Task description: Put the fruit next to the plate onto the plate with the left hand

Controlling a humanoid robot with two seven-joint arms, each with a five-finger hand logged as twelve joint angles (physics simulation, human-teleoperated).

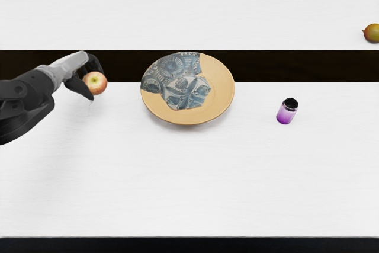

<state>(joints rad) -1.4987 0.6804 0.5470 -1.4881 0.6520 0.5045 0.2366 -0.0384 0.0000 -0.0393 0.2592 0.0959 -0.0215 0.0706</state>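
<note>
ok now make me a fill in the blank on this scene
The left hand has its fingers curled around an ____.
That held fruit is to the picture's ____ of the plate, not on it.
The small jar right of the plate is ____.
A second fruit sits at the top ____ edge.
Missing: apple; left; purple; right.

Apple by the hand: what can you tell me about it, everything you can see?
The apple is small, round and smooth, red with a yellowish patch in front. The left hand curls dark fingers over its top and left side, gripping it. It is left of the plate, not touching it, by the far edge of the table.
</note>
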